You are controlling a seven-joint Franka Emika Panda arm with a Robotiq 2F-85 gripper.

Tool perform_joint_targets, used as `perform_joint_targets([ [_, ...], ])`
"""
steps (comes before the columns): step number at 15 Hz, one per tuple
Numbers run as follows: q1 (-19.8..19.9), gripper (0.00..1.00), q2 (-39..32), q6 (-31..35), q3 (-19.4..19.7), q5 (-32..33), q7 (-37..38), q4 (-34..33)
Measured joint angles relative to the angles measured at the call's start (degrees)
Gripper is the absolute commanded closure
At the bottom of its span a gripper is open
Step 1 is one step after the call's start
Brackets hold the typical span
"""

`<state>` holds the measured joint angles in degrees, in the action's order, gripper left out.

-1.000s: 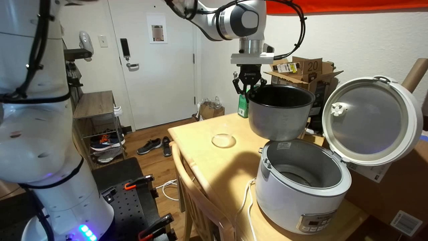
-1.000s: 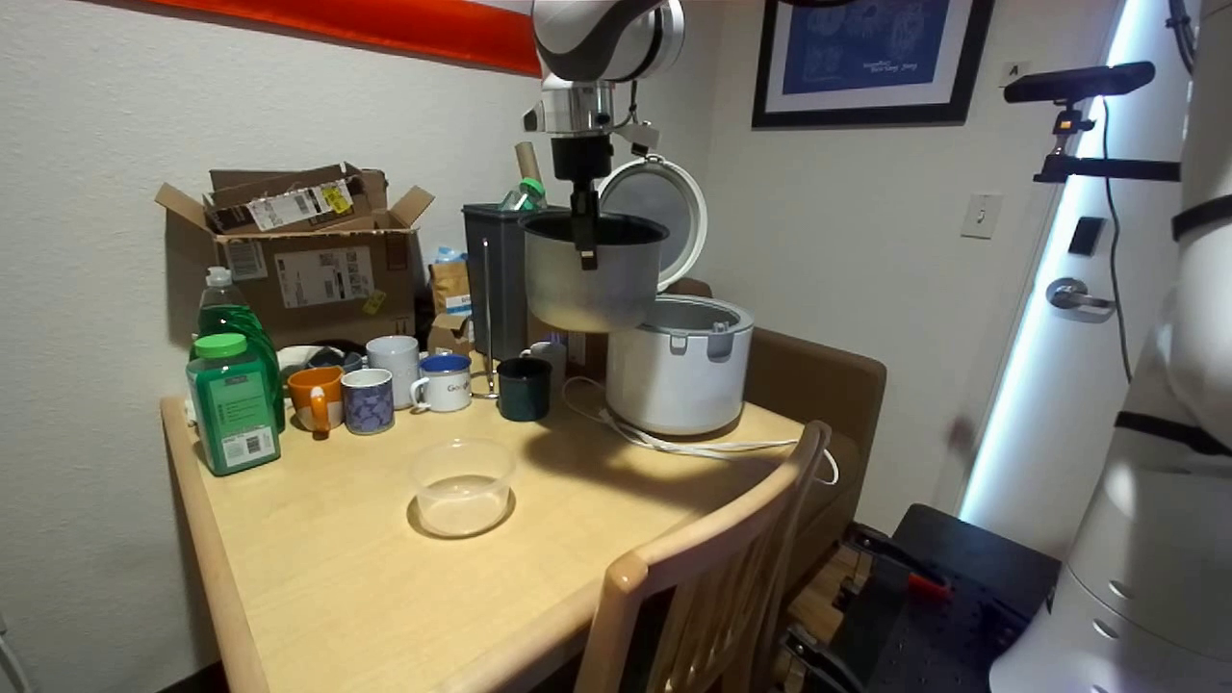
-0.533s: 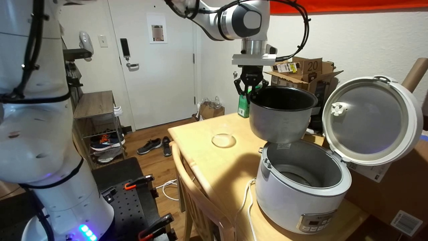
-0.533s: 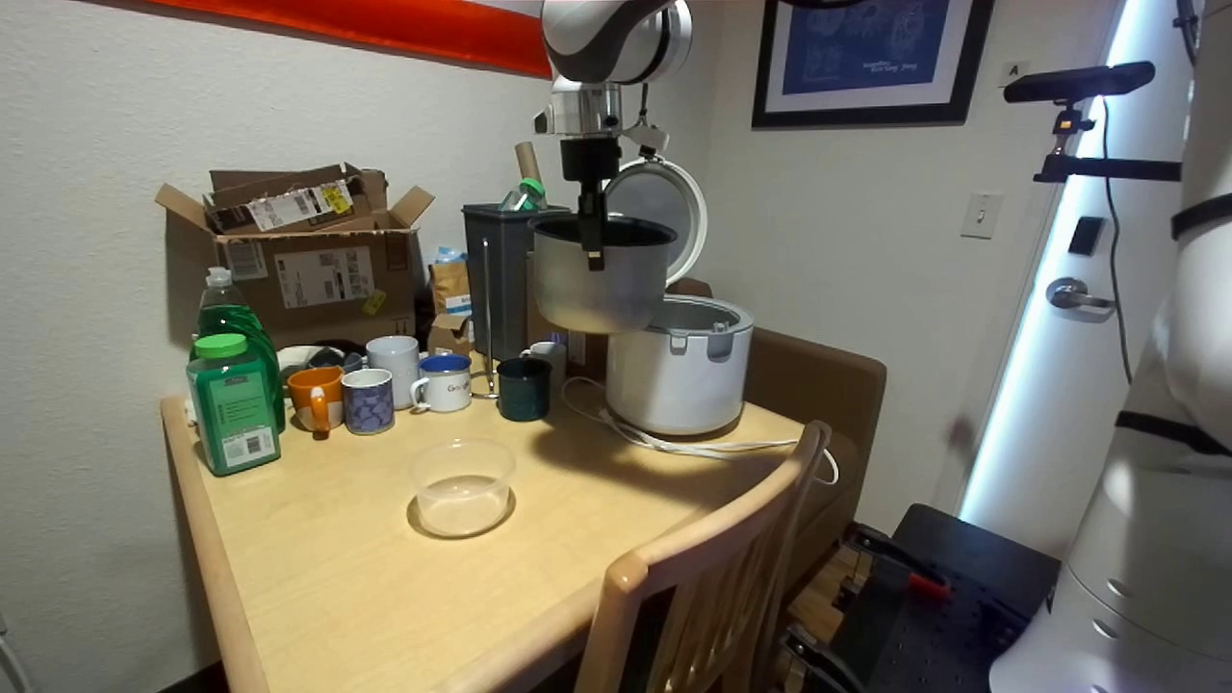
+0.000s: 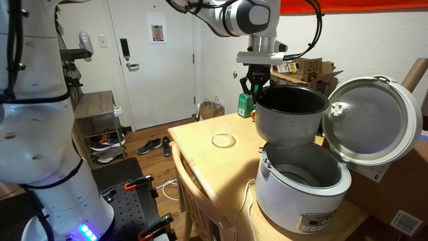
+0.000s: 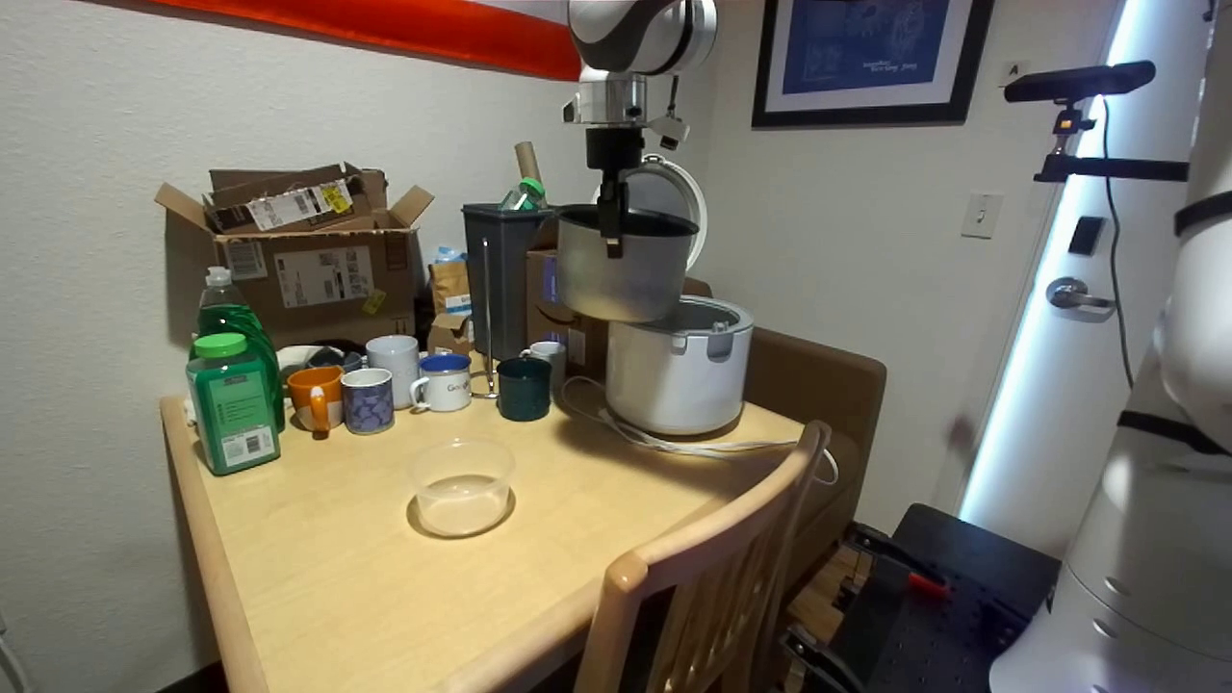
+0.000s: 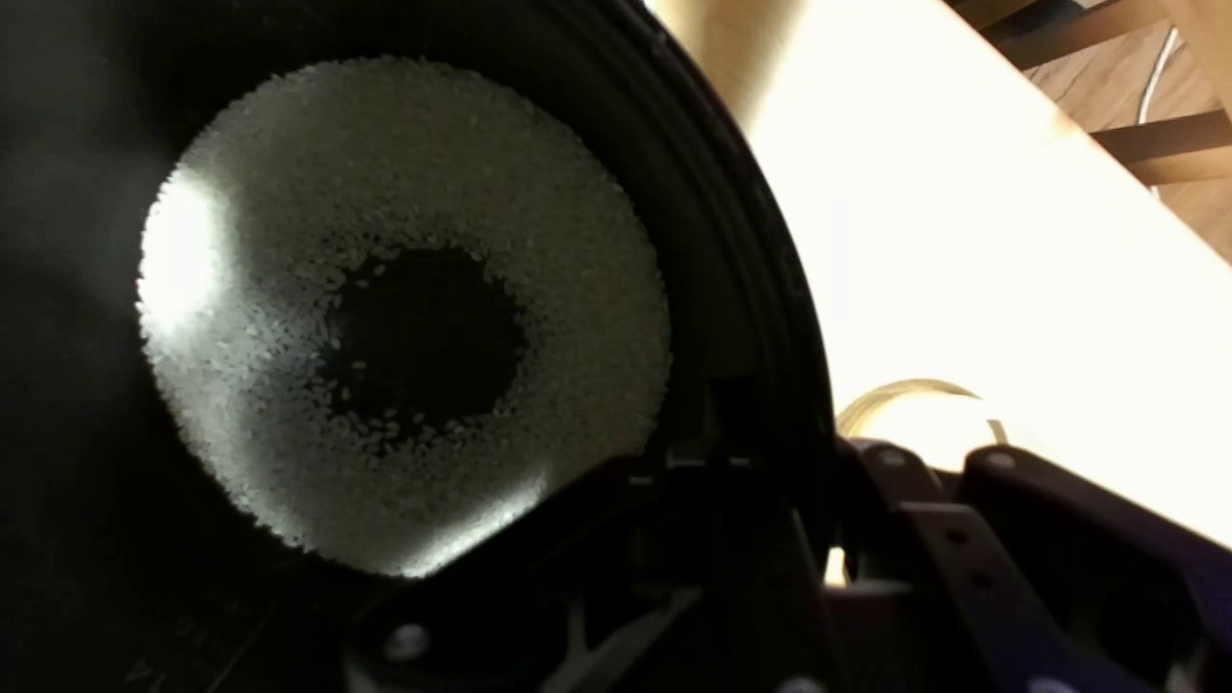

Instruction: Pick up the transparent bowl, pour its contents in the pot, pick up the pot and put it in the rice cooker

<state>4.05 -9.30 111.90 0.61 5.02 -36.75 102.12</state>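
My gripper (image 5: 259,95) is shut on the near-side wall of the pot (image 5: 290,125), one finger inside the rim and one outside. The pot hangs roughly level, grey outside and black inside. White rice (image 7: 577,260) rings its floor in the wrist view, with a dark bare patch in the middle. Below it stands the white rice cooker (image 5: 294,207), its lid (image 5: 371,117) swung up. In both exterior views the pot's base overlaps the cooker's rim, partly off to one side of the opening. The transparent bowl (image 6: 464,500) rests upright on the table and looks empty.
Several mugs (image 6: 368,401), green soap bottles (image 6: 234,414) and cardboard boxes (image 6: 318,269) line the wall side of the table. A white cord (image 6: 693,445) lies beside the cooker. A wooden chair (image 6: 712,558) stands against the table edge.
Gripper and pot have moved together to the right in both exterior views, further over the cooker. The grip on the rim is unchanged. Bowl and cooker have stayed put.
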Motion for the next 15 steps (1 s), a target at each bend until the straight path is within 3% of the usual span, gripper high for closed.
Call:
perform_joint_targets([
  [15,2.6,0.98,0.1,0.0,2.7,-2.1,1.8,0.0],
])
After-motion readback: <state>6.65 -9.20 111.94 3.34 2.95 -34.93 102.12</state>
